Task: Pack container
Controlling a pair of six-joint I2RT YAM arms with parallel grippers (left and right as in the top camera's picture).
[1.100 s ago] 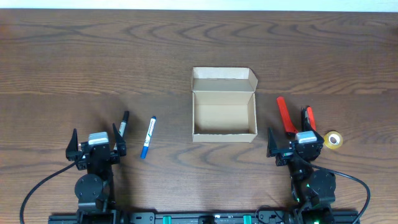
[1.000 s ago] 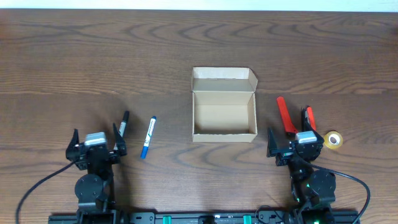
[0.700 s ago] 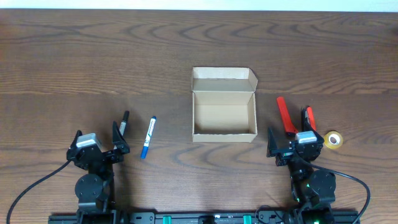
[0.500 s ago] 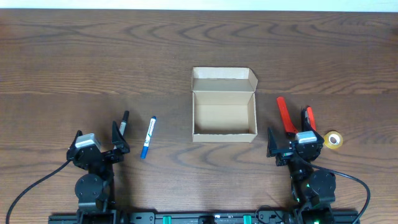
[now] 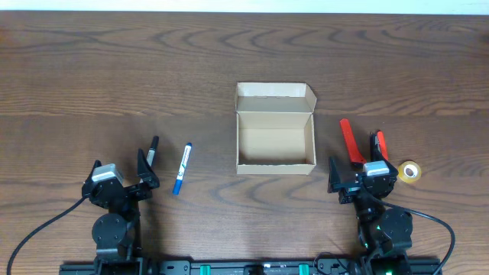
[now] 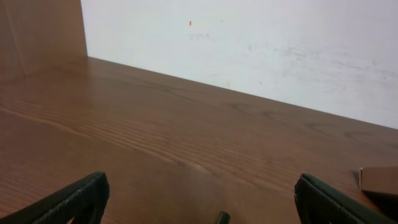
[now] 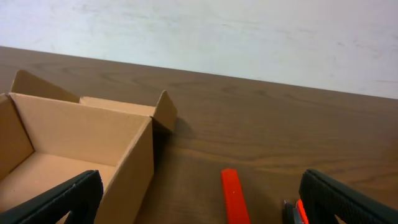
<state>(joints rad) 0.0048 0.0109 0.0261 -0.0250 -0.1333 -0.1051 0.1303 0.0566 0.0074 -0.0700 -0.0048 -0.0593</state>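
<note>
Box (image 5: 275,122) sits in the middle of the table (image 5: 114,69), its flap open toward the far edge. Left gripper (image 5: 119,171) waits by the near edge with fingers spread wide, and right gripper (image 5: 364,173) does too. Black pen (image 5: 152,153) and blue pen (image 5: 182,168) lie near the left gripper. Red pliers (image 5: 350,141) and yellow tape (image 5: 411,172) lie by the right.

Container (image 5: 275,147) mid-table; pen (image 5: 151,153) & marker (image 5: 182,168) to its L, pliers (image 5: 351,142) & tape roll (image 5: 411,172) to its R
</note>
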